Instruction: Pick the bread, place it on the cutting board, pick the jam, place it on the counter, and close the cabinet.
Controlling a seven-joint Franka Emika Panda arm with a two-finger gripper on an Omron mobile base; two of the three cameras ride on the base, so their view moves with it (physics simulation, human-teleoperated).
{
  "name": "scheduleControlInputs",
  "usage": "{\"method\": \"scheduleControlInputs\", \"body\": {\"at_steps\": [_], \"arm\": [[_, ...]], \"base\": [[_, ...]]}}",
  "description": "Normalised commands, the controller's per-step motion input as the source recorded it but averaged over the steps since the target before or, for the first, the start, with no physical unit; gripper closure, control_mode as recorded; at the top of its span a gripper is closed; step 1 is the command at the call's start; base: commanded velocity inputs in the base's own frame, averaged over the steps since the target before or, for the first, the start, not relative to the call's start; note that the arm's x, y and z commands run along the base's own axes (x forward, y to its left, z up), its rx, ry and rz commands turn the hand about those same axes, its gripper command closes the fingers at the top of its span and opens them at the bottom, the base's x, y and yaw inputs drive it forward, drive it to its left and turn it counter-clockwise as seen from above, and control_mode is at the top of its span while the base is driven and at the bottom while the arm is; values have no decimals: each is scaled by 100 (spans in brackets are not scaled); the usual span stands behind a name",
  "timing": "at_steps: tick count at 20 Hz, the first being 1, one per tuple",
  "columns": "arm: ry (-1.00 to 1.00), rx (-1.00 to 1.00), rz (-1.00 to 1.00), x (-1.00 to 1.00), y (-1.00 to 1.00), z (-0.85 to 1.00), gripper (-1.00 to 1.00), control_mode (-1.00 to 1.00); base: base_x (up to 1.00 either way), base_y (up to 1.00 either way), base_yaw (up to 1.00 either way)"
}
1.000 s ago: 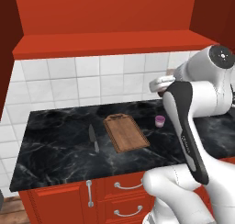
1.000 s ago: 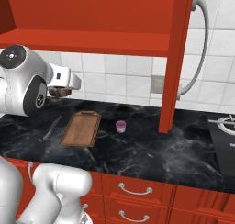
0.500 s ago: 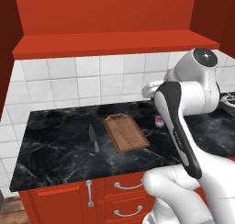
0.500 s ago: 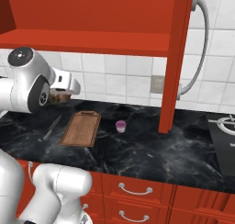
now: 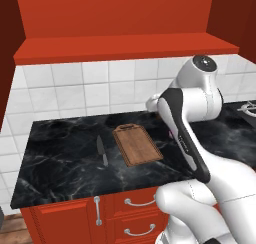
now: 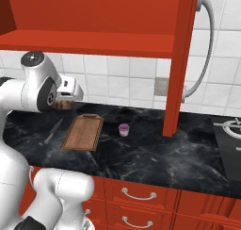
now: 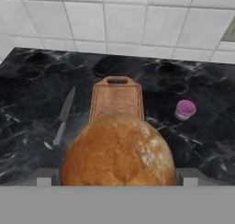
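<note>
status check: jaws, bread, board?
Gripper shut on bread, held above counter. Cutting board bare, ahead below. Knife and jam flank it, apart.

in the hand view the bread (image 7: 118, 149) blocked the near half of the cutting board (image 7: 116, 97) and ran into the grey band at the bottom, so its underside & the fingertips weren't visible. in the left base view the arm covered the jam and most of the gripper; bread couldn't be made out there. in the right base view the gripper (image 6: 62, 103) sat half behind the arm, bread a partly hidden brown lump, jaws too small to judge. cabinet (image 6: 181, 59) door was cut off by the top edge.
</note>
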Motion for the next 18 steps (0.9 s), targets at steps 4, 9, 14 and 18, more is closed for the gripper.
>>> {"method": "scheduleControlInputs", "body": {"at_steps": [4, 9, 14, 18], "arm": [[7, 0, 3, 28, 8, -32, 100, -100], [4, 0, 1, 40, 11, -31, 100, -100], [6, 0, 0, 48, 14, -24, 100, -100], [7, 0, 0, 39, 11, -27, 100, -100]], "base": [[0, 0, 0], [0, 0, 0], [0, 0, 0], [0, 0, 0]]}}
